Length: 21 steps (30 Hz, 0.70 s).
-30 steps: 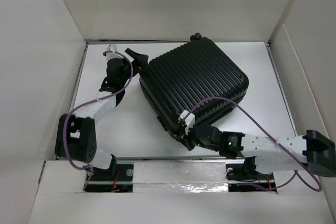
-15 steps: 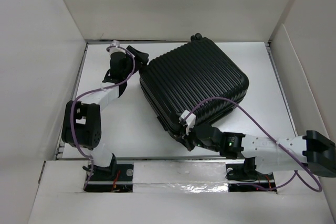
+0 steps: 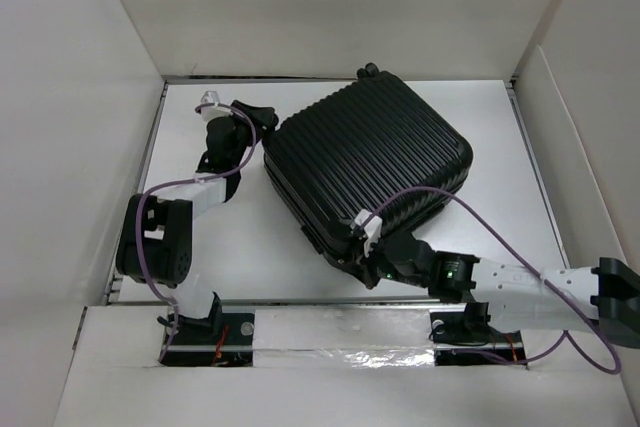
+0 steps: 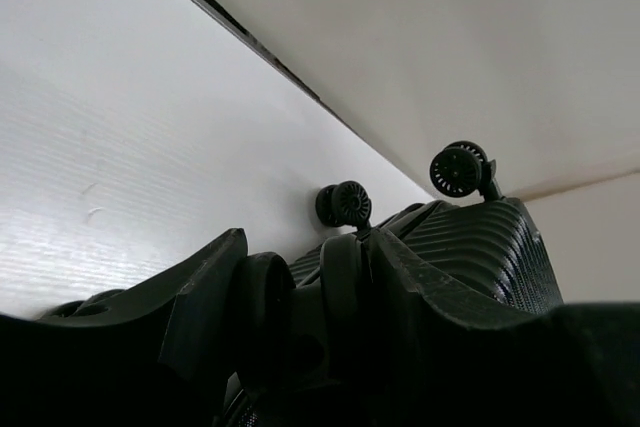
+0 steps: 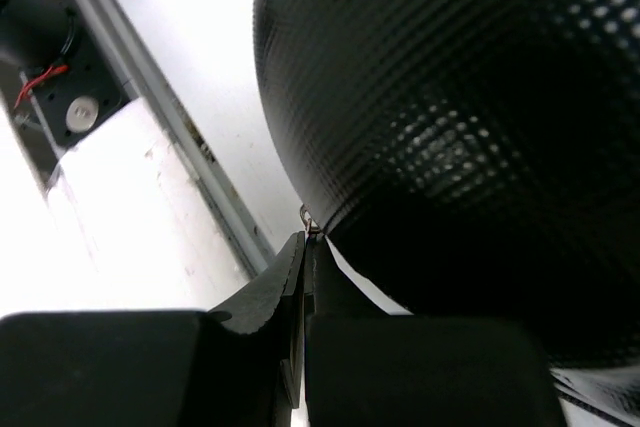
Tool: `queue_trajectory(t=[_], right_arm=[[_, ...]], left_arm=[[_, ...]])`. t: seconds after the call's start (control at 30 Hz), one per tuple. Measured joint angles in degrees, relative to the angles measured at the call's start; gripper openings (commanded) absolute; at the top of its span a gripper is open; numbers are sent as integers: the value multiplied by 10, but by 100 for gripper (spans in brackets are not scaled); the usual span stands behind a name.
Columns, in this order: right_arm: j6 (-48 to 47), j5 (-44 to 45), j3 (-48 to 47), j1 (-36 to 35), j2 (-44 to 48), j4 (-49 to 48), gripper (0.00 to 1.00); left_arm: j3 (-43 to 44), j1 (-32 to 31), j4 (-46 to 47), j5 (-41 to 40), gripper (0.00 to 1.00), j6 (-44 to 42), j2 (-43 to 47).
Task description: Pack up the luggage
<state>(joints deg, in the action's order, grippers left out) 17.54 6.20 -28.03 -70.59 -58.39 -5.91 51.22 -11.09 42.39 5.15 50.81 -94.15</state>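
Top external view: the luggage (image 3: 370,162) lies flat and closed on the white tabletop (image 3: 240,237), ribbed shell up and set at a diagonal. Its wheeled end is turned toward the far left and the opposite end toward the near right, so its long axis runs along that slant, though from above its outline is close to square. One of its wheels (image 3: 370,70) pokes out at the far corner. White walls (image 3: 100,57) box in the tabletop to the left of, beyond and to the right of the luggage, and a metal rail (image 3: 290,301) runs along the near side of it. The left arm (image 3: 200,192) reaches to the luggage's left corner. The right arm (image 3: 520,292) comes in low from the near right to its nearest corner, and a purple cable (image 3: 470,209) from that arm loops over the near part of the shell.

Left wrist view: the left fingers (image 4: 200,292) stand partway apart with rounded black parts of the luggage's corner between them. Whether they press on these cannot be told. Past them, two wheels show on the end of the luggage.

Right wrist view: the right fingers (image 5: 275,292) are pressed together just under the bulging shell. A small metal loop (image 5: 307,217) on the luggage's edge sits right at their tips, and whether it is pinched cannot be told.
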Motion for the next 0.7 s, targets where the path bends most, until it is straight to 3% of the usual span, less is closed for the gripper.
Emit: queue_trajectory(t=[0.2, 0.37, 0.5, 0.6, 0.7], right_arm=[[-21, -105, 11, 91, 61, 66, 0], [-58, -215, 2, 229, 97, 153, 0], [-90, -249, -12, 365, 106, 191, 0], [-98, -233, -11, 380, 84, 167, 0], [-81, -178, -7, 310, 42, 84, 0]], left_arm=[[-176, 16, 86, -98, 0, 8, 135], [-303, 18, 135, -167, 0, 12, 252], [-371, -22, 144, -208, 0, 12, 338], [-396, -81, 130, -242, 0, 12, 386], [-403, -143, 113, -270, 0, 8, 410]])
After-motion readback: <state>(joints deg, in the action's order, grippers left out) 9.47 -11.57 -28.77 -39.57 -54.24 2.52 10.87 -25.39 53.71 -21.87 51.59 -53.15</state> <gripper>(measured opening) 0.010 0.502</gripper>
